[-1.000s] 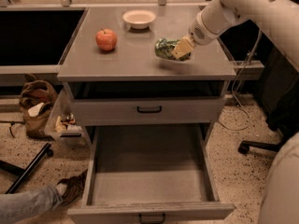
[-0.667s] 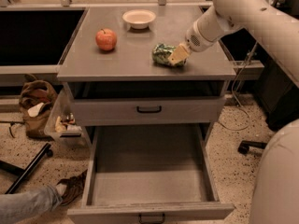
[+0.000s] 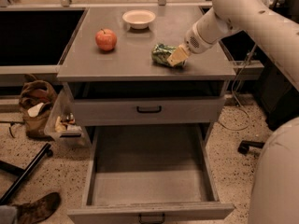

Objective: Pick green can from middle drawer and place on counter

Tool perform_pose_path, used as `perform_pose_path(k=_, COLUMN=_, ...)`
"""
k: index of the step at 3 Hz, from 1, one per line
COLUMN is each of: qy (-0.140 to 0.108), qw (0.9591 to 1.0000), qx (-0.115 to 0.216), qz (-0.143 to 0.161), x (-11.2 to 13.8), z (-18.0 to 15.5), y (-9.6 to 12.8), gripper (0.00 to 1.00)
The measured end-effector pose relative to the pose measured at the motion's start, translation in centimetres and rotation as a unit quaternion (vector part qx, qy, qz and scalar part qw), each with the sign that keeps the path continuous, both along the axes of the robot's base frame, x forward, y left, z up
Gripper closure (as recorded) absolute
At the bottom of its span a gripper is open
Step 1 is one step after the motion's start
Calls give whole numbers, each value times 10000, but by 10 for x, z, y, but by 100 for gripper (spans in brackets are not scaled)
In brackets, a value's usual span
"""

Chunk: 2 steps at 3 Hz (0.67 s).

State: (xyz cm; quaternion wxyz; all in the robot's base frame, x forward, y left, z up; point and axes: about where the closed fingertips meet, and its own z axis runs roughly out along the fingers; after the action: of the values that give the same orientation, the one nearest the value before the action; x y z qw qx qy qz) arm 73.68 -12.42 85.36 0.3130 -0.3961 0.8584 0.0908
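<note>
The fingers [image 3: 178, 55] are opening around the green can [image 3: 161, 54]: one pale pad lies across the can's right end, and the second is hidden behind it. The gripper [image 3: 175, 57] sits low over the right front part of the counter [image 3: 135, 62], with the wrist and the white arm [image 3: 243, 13] reaching in from the upper right. Compared with a second ago, I read the can as lower and slightly further left. It was then held clear of the surface, and its underside now meets the counter with its shadow tight beneath it. I judge the carry to be complete and the release to be the step in hand. The can lies on its side (a round body may roll once freed), so I would keep parting the fingers slowly and lift straight up. The red apple [image 3: 106, 39] and the bowl [image 3: 138, 18] stand well apart to the left and rear and do not obstruct the retreat. Below, the middle drawer [image 3: 149, 213] stands pulled out with nothing on its grey floor, beneath the closed upper drawer [image 3: 148, 110].
</note>
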Motion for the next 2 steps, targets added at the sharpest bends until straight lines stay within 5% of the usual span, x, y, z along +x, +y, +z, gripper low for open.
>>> perform_pose_path(k=2, qy=1, qw=10000, qx=0, qz=0, x=0, z=0, y=0, gripper=34)
